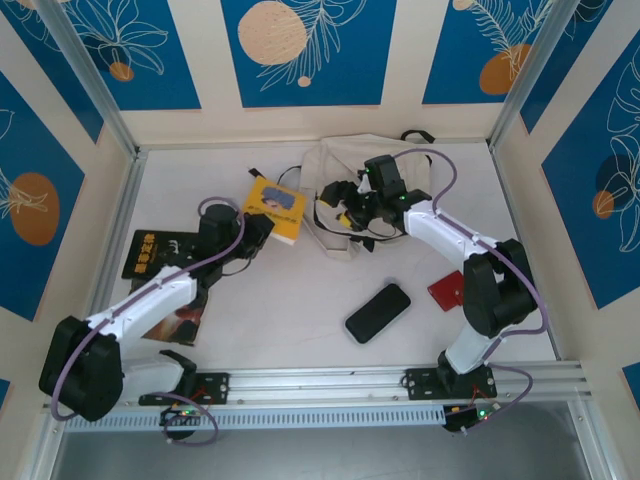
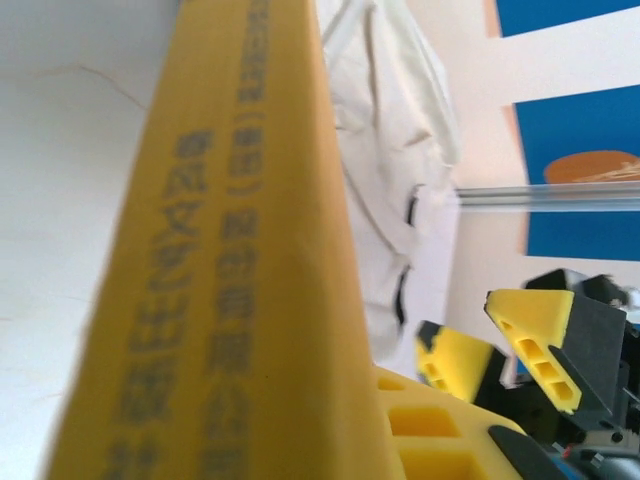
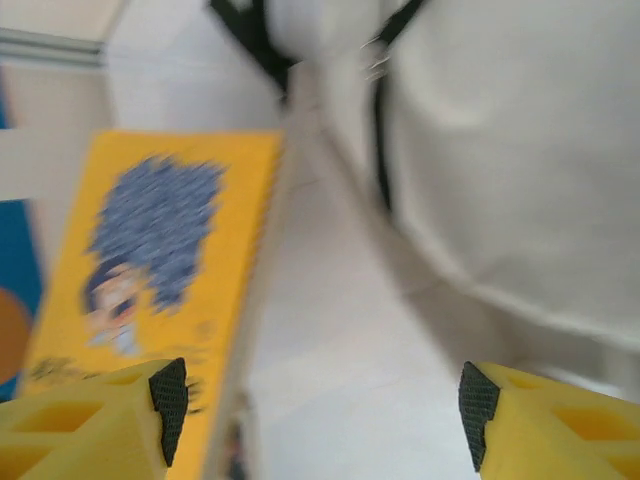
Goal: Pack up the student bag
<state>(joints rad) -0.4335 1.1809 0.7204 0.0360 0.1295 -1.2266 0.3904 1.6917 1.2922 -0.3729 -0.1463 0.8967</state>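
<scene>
The left tool point(image 1: 258, 231) is pinching a yellow book point(image 1: 276, 208) at its near corner. In the left wrist view the book's spine lies tight against one yellow finger point(image 2: 430, 440); the other finger is hidden behind the book. The book stands tilted off the surface point(image 1: 300, 310), with its cover picture facing up. Just right of this tool, past the book, lies the bag point(image 1: 335, 165), cream with black trim and slumped flat against the back wall. To the tool's left, under its arm, a black booklet point(image 1: 150, 252) lies flat.

The right tool point(image 3: 320, 400) is spread wide with nothing between its fingers. It hovers well above the bag's left side. The bag's cloth is just to its right and ahead, and the book's cover is just to its left. Well behind it, toward the arm bases, a black phone point(image 1: 378, 312) lies on the surface, with a red card point(image 1: 446, 291) to the phone's right, beside the right arm.
</scene>
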